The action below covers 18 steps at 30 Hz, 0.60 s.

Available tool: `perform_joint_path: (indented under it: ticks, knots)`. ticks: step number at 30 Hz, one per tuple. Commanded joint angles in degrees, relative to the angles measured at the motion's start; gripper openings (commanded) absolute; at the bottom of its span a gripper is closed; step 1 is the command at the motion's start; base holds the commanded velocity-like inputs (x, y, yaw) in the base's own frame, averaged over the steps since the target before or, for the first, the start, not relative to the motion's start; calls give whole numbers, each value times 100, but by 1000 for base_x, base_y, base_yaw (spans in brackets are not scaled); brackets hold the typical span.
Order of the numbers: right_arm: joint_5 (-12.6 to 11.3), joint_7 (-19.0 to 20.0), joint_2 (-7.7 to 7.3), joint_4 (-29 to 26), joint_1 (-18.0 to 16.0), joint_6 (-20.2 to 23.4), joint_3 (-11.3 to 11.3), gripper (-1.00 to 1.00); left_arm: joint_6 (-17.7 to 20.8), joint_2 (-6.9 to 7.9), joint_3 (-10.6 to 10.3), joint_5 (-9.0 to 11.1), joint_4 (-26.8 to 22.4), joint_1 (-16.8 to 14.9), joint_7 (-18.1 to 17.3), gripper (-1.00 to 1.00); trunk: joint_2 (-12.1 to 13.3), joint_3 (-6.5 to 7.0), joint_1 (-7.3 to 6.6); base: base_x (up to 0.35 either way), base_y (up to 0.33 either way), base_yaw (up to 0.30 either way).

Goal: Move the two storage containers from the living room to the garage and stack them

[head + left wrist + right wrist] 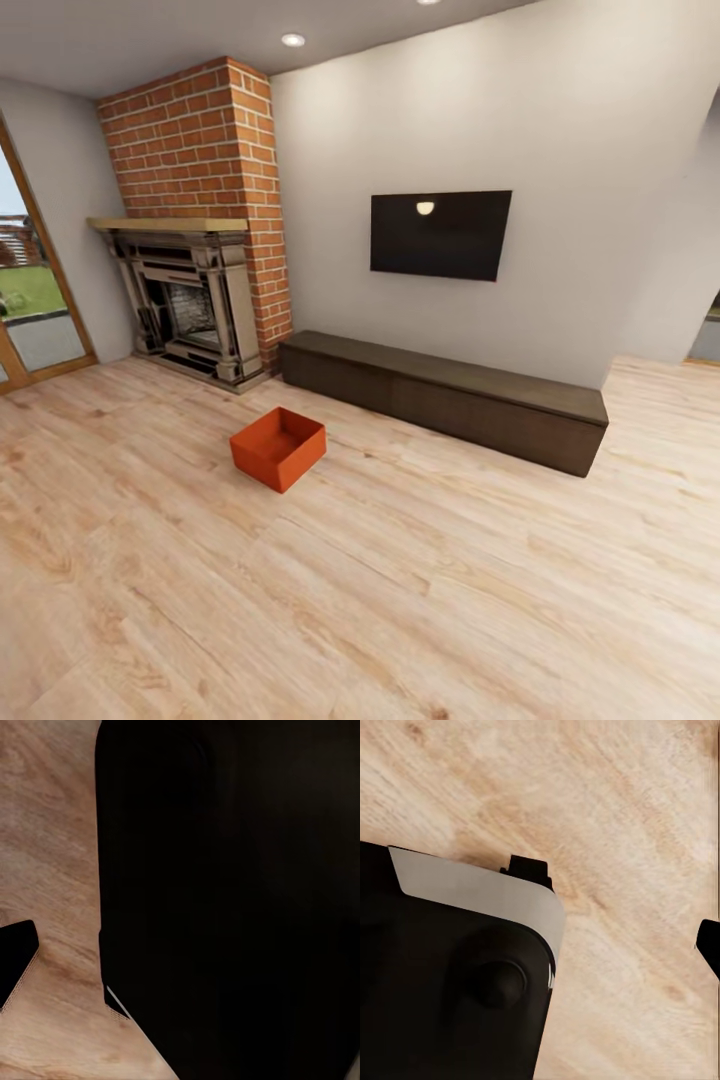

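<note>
end effector states can't be told, orange-red container (278,447) on wood-plank floor (400,600), no writing legible

My head camera looks forward and slightly down across the living room, standing well back from the brick fireplace (200,200), which sits toward its left. Both my wrist cameras point down, close over the wood-plank floor (622,810), past dark robot bodywork (225,900). All three views share that floor.
</note>
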Motion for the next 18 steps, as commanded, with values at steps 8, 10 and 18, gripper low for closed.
perform_joint_path:
  ticks: [8,10,18]
  knots:
    - [-49,-1,4,18,-6,-34,48,100,-3,1,4,31,-1,-2,-9,100,-2,-5,3,322,0,0]
    - [-49,-1,4,18,-6,-34,48,100,-3,1,4,31,-1,-2,-9,100,-2,-5,3,322,0,0]
    - [-49,-1,4,18,-6,-34,48,100,-3,1,4,31,-1,-2,-8,100,-2,-5,3,323,0,0]
